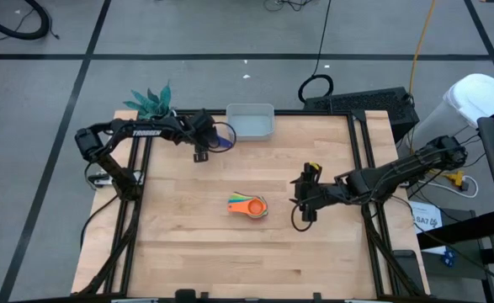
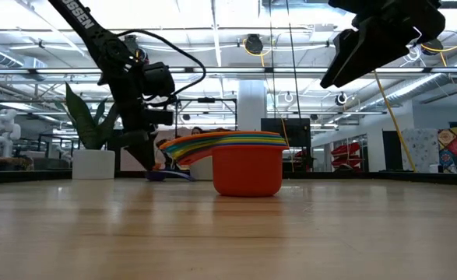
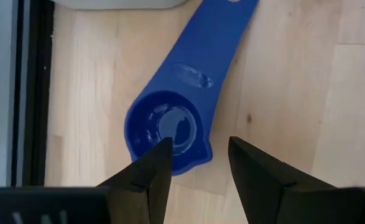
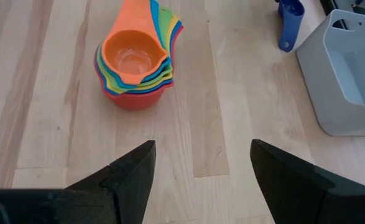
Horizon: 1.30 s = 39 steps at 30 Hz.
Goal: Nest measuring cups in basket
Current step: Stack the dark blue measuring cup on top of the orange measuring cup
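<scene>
The dark blue measuring cup (image 3: pixel 170 124) lies on the wood just to the left of the pale grey-blue basket (image 1: pixel 251 122), its handle pointing toward the basket. My left gripper (image 3: pixel 198 149) is open above it, one fingertip over the bowl and the other outside its wall. The other cups sit nested in one stack (image 1: pixel 248 206) at mid-table, red at the bottom and orange on top (image 4: pixel 132 56). My right gripper (image 1: pixel 303 202) is open and raised, to the right of that stack. My left gripper comes at the dark blue cup's bowl (image 3: pixel 188 158) from above, pointing down, with the bowl's wall, at the side with the pouring lip, between the open fingers. I cannot tell whether either finger touches it. The cup rests on the table.
A white pot with a teal plant (image 1: pixel 150 101) stands at the table's far left corner, behind the left arm. The basket (image 4: pixel 344 74) is empty and sits at the far edge. Bare wood lies between the stack and the near edge.
</scene>
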Tool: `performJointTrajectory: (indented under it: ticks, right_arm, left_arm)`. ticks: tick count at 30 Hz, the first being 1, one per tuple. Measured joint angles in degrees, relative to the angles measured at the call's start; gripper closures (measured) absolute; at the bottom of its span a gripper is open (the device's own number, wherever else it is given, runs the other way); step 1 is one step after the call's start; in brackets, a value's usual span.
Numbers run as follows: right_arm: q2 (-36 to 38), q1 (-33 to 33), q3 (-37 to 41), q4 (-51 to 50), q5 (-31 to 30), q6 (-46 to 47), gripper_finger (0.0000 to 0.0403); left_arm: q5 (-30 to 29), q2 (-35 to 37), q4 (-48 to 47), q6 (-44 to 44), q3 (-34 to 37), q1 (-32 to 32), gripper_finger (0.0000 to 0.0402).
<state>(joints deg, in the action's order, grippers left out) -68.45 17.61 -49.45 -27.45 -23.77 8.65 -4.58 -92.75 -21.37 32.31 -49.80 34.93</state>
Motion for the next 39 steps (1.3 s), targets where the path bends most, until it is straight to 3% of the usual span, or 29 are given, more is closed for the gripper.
performJointTrajectory:
  ticks: [9,14,24,27,31,39]
  right_arm:
    - [-0.01,-0.29,0.0,0.6,0.02,0.06,0.0147]
    - [0.01,-0.29,0.0,1.13,0.04,0.16,0.0147]
    - [-0.01,-0.34,0.0,1.09,0.07,0.79,0.0147]
    - [0.0,-0.41,0.0,1.07,0.09,0.99,0.0147]
    - [-0.01,-0.42,0.0,1.08,0.09,1.15,0.0147]
    - [0.0,-0.42,0.0,1.08,0.06,1.14,0.0147]
  left_arm:
    - [1.68,-0.2,0.65,-0.5,0.0,0.95,0.0243]
    - [2.42,-4.34,1.01,-1.22,0.0,0.94,0.0243]
    - [0.89,-5.77,3.02,-0.94,-0.76,0.19,0.0245]
    - [1.31,-5.79,1.64,-0.63,-1.07,0.29,0.0281]
    - [1.48,-5.77,0.1,-1.42,-1.14,0.04,0.038]
    - [-2.14,-5.77,-5.8,-3.67,-2.42,-2.56,0.039]
